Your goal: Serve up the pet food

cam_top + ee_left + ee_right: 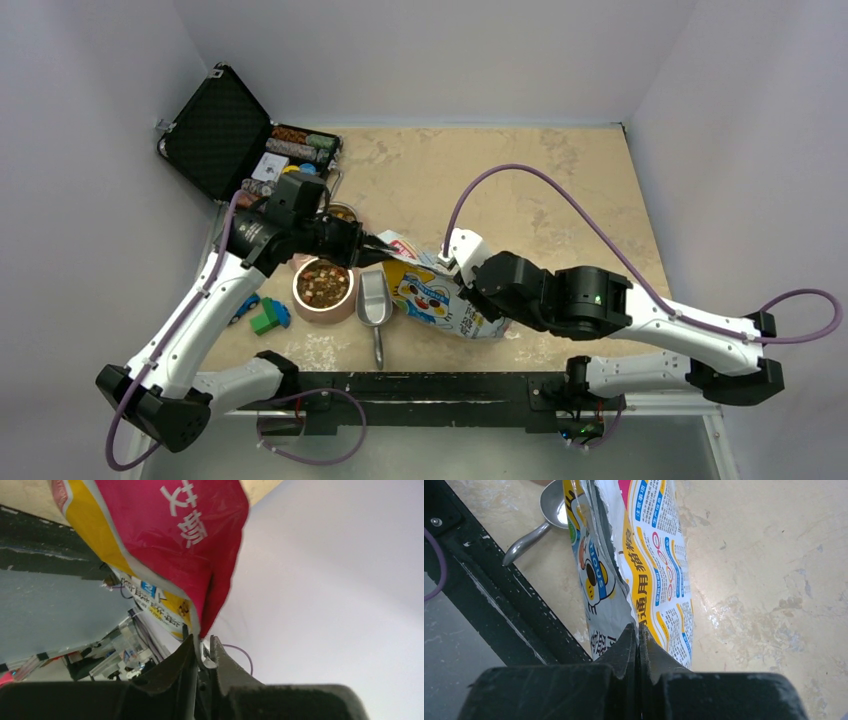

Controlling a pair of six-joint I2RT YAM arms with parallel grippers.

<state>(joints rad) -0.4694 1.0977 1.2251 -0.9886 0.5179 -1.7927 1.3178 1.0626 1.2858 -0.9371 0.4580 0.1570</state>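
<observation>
Glossy film is all I have to hold. My left claw (202, 640) is pinched on a red corner of the bag (165, 540), and my right claw (638, 630) is nipped tight on its other end. Some pet food (322, 284) already lies in the bowl (322, 316) just below my left claw, with the scoop (374, 300) beside it. I judge either thin pinch could slip on the slick film, dropping the bag onto the bowl and scattering what is served.
</observation>
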